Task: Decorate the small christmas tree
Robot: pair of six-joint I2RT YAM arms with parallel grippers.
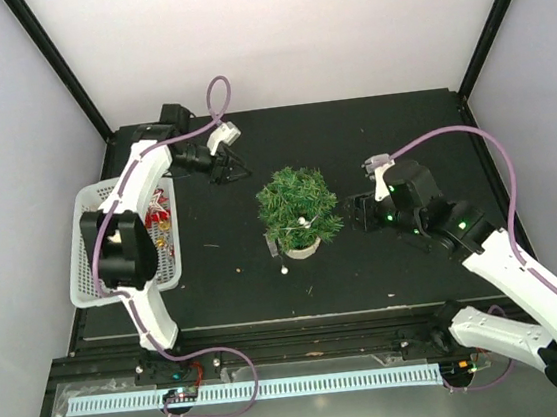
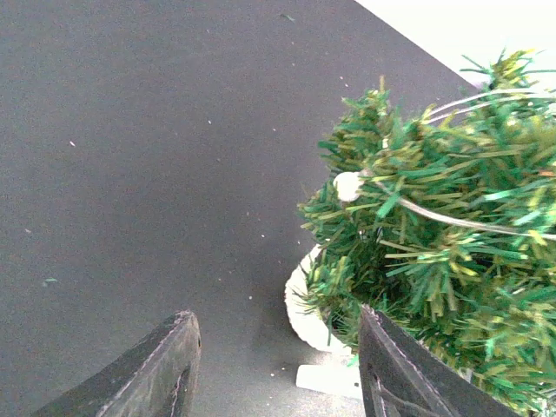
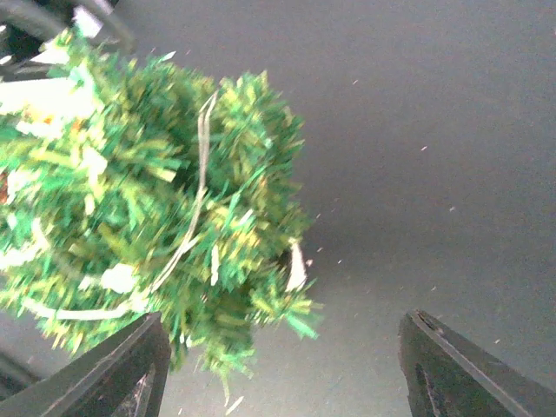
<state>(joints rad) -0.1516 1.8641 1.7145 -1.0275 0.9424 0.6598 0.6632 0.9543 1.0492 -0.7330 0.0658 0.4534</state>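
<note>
1. The small christmas tree (image 1: 298,204) stands upright mid-table. The right gripper (image 1: 358,216) is just beside its right flank, nearer than the left gripper (image 1: 236,167), which is off to its far left.
2. Both grippers are spread and hold nothing.
3. The tree is bushy and green in a white pot (image 1: 301,250), with a pale beaded cord (image 2: 434,213) draped over it.

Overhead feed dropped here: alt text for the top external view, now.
A small christmas tree in a white pot stands centred on the table, a thin white string draped on it, with the left gripper open up-left of it and the right gripper open close on its right. A white basket of ornaments sits at far left.
</note>
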